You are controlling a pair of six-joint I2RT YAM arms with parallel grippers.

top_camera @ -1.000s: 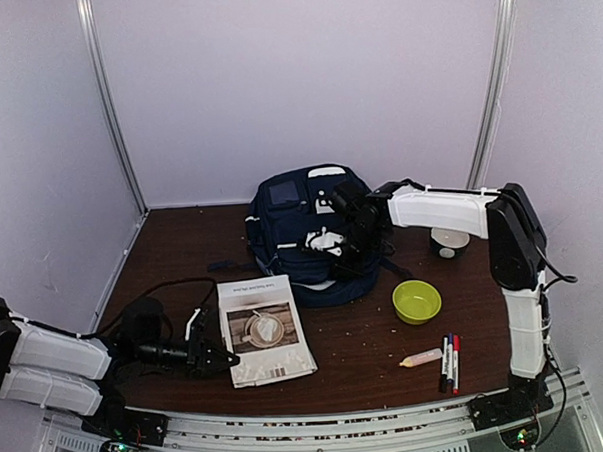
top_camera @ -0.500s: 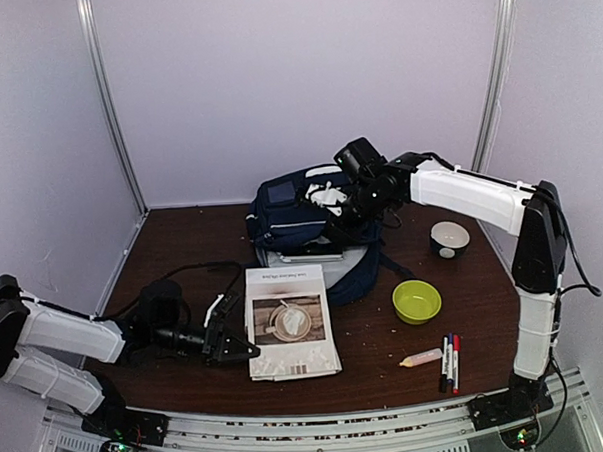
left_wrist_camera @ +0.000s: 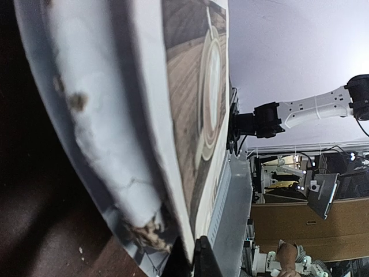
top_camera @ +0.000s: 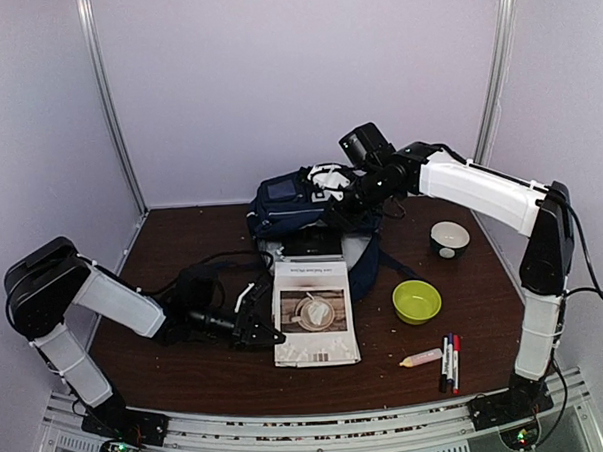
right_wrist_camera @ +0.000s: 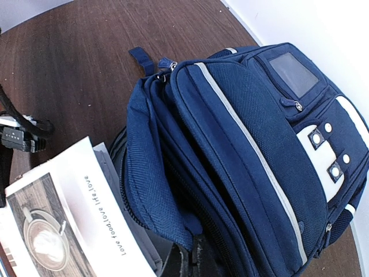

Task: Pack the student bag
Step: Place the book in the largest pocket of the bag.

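The navy-blue student bag [top_camera: 296, 208] lies at the back middle of the table, its opening facing the front. My right gripper [top_camera: 344, 197] is shut on the edge of the bag's top flap and holds it up; the right wrist view shows the bag [right_wrist_camera: 253, 138] and the gripper [right_wrist_camera: 193, 261] pinching the blue fabric. My left gripper [top_camera: 274, 337] is shut on the left edge of a white book with a coffee-cup picture [top_camera: 313, 312]. The book's far edge lies at the bag's mouth, over the grey lining. The book [left_wrist_camera: 144, 109] fills the left wrist view, with the gripper [left_wrist_camera: 193, 262] clamped on its edge.
A green bowl [top_camera: 416, 301] sits right of the book. A dark bowl with a white inside [top_camera: 449, 239] stands at the back right. Three markers [top_camera: 450, 362] and a small cream tube [top_camera: 421, 358] lie at the front right. A black cable [top_camera: 198, 263] loops by the left arm.
My right gripper has lifted the bag's flap higher, opening the bag. My left gripper has slid the book to the right and up to the bag's mouth.
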